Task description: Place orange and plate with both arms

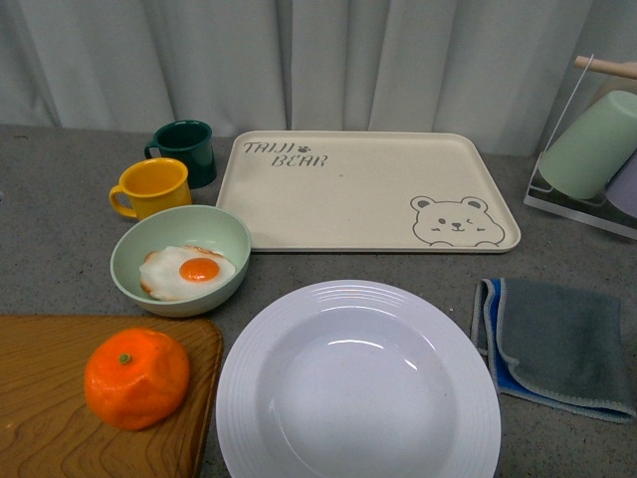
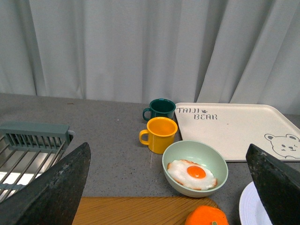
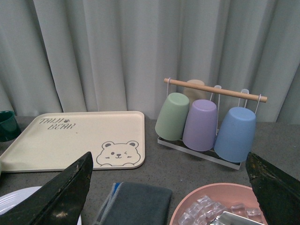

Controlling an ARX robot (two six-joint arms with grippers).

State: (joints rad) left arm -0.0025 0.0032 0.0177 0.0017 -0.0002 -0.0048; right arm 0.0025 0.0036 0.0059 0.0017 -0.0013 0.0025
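Green bowl (image 1: 179, 304), left of centre, holds a fried egg (image 1: 187, 271); orange (image 1: 136, 378) on board (image 1: 40, 358) lower left, beside plate (image 1: 358, 398); left jaws and right jaws wide.

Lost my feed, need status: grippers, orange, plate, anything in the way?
Left gripper open, right gripper open, both empty. Orange on wooden board, plate beside it, bare. Nothing covering either; bowl close behind orange.

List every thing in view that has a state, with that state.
Orange: whole, unpeeled, on the board.
Plate: upright, empty.
Bowl: holds a fried egg.
Tray: empty.
Yellow mug: upright, empty.
Green mug: upright.
Cloth: folded.
Rack cups: hung mouth down.
Pink bowl: holds ice cubes.
Left gripper: open.
Right gripper: open.
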